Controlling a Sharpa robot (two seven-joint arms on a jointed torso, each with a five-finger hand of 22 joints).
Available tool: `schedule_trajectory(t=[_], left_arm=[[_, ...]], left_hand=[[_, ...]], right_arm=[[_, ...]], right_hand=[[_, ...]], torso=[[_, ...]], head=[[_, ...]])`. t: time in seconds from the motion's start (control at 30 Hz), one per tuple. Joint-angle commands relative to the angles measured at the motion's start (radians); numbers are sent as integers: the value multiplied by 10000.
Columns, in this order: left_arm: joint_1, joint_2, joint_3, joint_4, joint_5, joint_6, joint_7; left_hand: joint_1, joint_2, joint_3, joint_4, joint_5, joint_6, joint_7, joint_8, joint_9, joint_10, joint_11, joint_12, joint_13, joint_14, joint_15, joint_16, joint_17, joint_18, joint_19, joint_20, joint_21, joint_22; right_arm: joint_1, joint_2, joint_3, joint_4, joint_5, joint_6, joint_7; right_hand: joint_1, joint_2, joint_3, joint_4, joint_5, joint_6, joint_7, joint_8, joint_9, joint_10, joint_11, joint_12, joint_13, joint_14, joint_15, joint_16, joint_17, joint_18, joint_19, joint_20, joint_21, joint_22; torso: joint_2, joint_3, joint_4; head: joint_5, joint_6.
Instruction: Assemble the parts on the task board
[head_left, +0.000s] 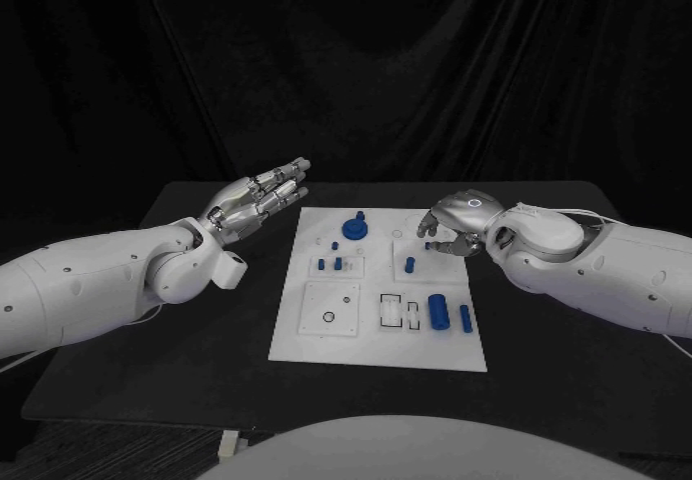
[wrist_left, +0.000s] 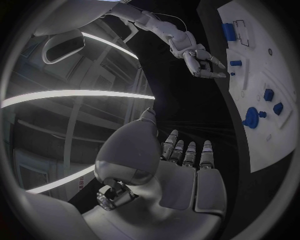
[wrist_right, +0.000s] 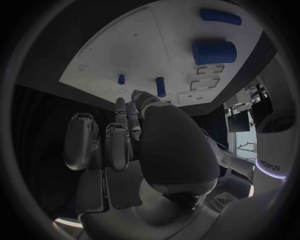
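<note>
Right hand (head_left: 459, 226), fingers curled and holding nothing, hovers just above a small, stiff, probably light, blue plastic peg (head_left: 411, 265), best pinched at its sides.

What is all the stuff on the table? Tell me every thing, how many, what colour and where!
Table: one, black, under everything.
Task board: one, white, in the middle of the table.
Round knob part: one, blue, at the board's far end.
Small peg parts: a few, blue, standing on the board's left half; too small to count surely.
Short peg: one, blue, standing just below the right hand.
Thick cylinder: one, blue, lying on the board's near right part.
Slim bar: one, blue, lying right of the cylinder.
Left hand: one, silver, fingers stretched, beside the board's far left corner, holding nothing.
Right hand: one, silver, over the board's far right part, fingers curled down, seemingly holding nothing.
</note>
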Motion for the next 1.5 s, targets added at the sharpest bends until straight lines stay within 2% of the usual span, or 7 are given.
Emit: schedule_trajectory(t=[0.03, 0.47, 0.6, 0.67, 0.9, 1.3, 1.5], left_arm=[[-14, -26, 12, 70, 142, 309, 2032], [-14, -20, 12, -45, 142, 443, 1990], [-14, -15, 12, -89, 142, 482, 1970], [-14, -10, 12, -107, 142, 502, 1960], [-14, -14, 12, -120, 142, 545, 1915], [-14, -16, 12, -123, 142, 577, 1864], [-14, -14, 12, -133, 142, 603, 1817]], left_hand=[[197, -4, -587, 45, 208, 130, 25, -88, -100, 8, 21, 92, -93, -53, 189, -170, -71, -459, 33, 67, -118, -6], [904, 166, -524, -103, 1065, 252, 118, -77, -89, 37, 132, 186, -81, -53, 453, -170, -71, -248, 124, 508, -54, 353], [1072, 204, -513, -157, 1207, 296, 151, -71, -84, 51, 179, 218, -76, -53, 590, -170, -71, -229, 192, 651, -16, 532], [1155, 217, -504, -198, 1296, 319, 167, -69, -81, 59, 198, 235, -73, -49, 636, -168, -69, -223, 221, 708, -1, 590], [1339, 259, -478, -313, 1526, 366, 210, -62, -75, 74, 245, 261, -68, -7, 755, -140, -48, -216, 286, 844, 25, 693], [1438, 275, -474, -392, 1647, 471, 275, -48, -62, 78, 273, 266, -68, 25, 843, -120, -35, -210, 346, 963, 50, 792], [1468, 304, -477, -415, 1669, 567, 332, -37, -52, 81, 304, 271, -67, 57, 907, -101, -23, -202, 409, 1057, 81, 902]], right_arm=[[-68, 93, 9, -172, -93, 371, 70], [-209, 379, 10, -672, -94, 53, 91], [-219, 459, 10, -850, -94, -3, 128], [-224, 499, 10, -933, -94, 8, 145], [-277, 680, 10, -1259, -94, 16, 251], [-411, 844, 11, -1537, -94, -3, 300], [-451, 888, 11, -1619, -94, -32, 348]], right_hand=[[-125, -156, 273, -102, 208, 25, -75, -36, -128, -95, 63, -242, -157, 579, 52, -108, 627, 242, -78, 52, -250, 1914], [-190, -209, 516, -624, 886, -54, -148, -73, -396, -1324, 96, -557, -456, 388, 107, -332, 230, 408, -472, 109, -1094, 1693], [-239, -173, 514, -660, 805, 25, -127, -29, -401, -1342, 111, -488, -447, 381, 113, -331, 232, 410, -485, 111, -1114, 1690], [-208, -114, 608, -822, 1252, 333, -111, 136, -336, -1403, 104, -381, -446, 373, 99, -326, 235, 411, -498, 113, -1128, 1690], [-322, -65, 611, -948, 1179, 556, -81, 297, -208, -1192, 87, -89, -376, 374, 96, -313, 252, 413, -495, 98, -1115, 1693], [-507, -58, 550, -1042, 868, 535, -103, 349, -86, -1092, 73, 185, -305, 363, 87, -326, 223, 410, -494, 90, -1112, 1692], [-615, -80, 489, -1083, 638, 481, -87, 353, -29, -1053, 61, 354, -246, 357, 85, -336, 206, 413, -499, 91, -1128, 1688]], torso=[[-2, -4, -17], [1, -18, 11], [32, -35, 16], [30, -37, 15], [26, -39, 17], [30, -44, 17], [30, -45, 15]], head=[[25, -1], [-17, -1], [10, -1], [34, -1], [90, -1], [33, -1], [86, -1]])
